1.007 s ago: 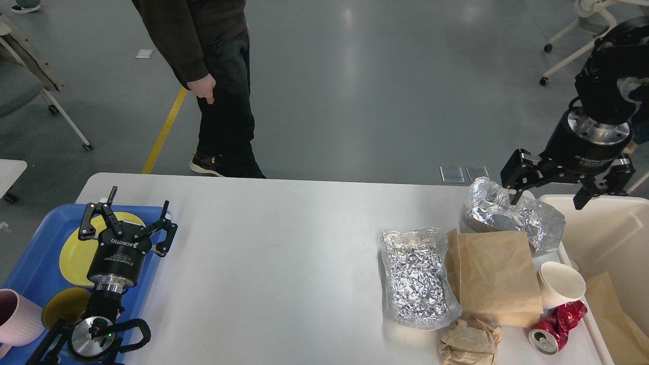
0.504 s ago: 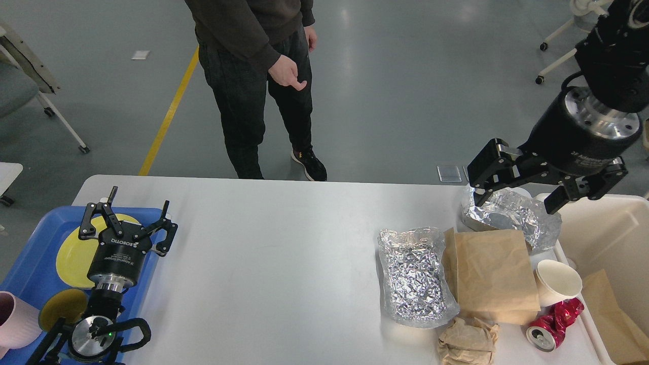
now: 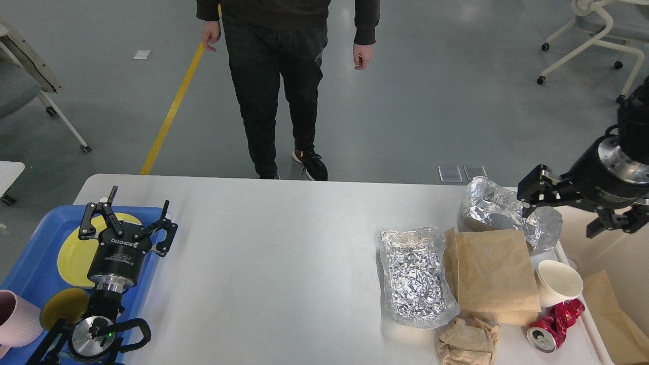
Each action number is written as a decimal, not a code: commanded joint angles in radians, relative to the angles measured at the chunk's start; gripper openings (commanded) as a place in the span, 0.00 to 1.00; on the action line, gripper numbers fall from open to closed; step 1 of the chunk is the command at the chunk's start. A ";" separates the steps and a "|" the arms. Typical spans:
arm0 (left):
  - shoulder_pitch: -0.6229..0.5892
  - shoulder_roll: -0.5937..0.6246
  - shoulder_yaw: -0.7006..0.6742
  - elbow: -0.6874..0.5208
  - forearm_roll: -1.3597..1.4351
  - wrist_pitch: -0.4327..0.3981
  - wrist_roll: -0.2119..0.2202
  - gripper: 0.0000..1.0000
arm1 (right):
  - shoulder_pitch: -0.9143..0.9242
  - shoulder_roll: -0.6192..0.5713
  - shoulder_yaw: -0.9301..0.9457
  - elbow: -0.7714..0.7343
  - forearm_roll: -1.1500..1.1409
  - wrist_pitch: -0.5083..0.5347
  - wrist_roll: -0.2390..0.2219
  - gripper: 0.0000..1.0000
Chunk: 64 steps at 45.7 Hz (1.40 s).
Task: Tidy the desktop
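The white desktop [image 3: 284,263] fills the lower view. At its right end lie a flat foil bag [image 3: 416,276], a crumpled foil piece [image 3: 494,208], a brown paper bag [image 3: 494,274], a tipped paper cup [image 3: 557,284], a crushed red can [image 3: 552,324] and a crumpled brown paper wad [image 3: 469,342]. My right gripper [image 3: 565,213] hovers open above the table's far right edge, just right of the crumpled foil, holding nothing. Over the blue tray [image 3: 30,263] at the left, my left gripper [image 3: 134,210] stands open and empty.
The tray holds a yellow plate [image 3: 76,253], a small yellow saucer [image 3: 63,306] and a pink cup [image 3: 15,317]. A cream bin [image 3: 603,243] with brown paper inside stands at the right. A person [image 3: 289,86] stands close behind the table. Wheeled chairs stand at both far corners.
My right gripper has barely moved and still hovers by the crumpled foil. The person has stepped right and faces the table. The left arm is unmoved.
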 commanded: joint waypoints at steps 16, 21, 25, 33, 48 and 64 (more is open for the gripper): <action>0.000 0.000 0.000 0.000 -0.001 0.000 -0.001 0.96 | -0.563 -0.179 0.181 -0.321 0.016 -0.170 0.001 0.98; 0.000 0.000 0.000 0.000 -0.001 0.000 -0.001 0.96 | -0.723 -0.182 0.280 -0.414 0.019 -0.167 0.001 0.98; 0.000 0.000 0.000 0.000 -0.001 0.000 -0.001 0.96 | -0.796 -0.174 0.331 -0.447 0.024 -0.168 0.001 0.98; 0.000 0.000 0.000 0.000 -0.001 0.000 -0.001 0.96 | -0.859 -0.154 0.368 -0.515 0.024 -0.193 0.001 0.98; 0.000 0.000 0.000 0.001 -0.001 0.000 -0.001 0.96 | -1.005 -0.108 0.460 -0.618 0.093 -0.245 0.001 0.47; -0.001 0.000 0.000 0.000 -0.001 0.000 -0.001 0.96 | -1.024 -0.103 0.460 -0.615 0.117 -0.354 0.002 0.00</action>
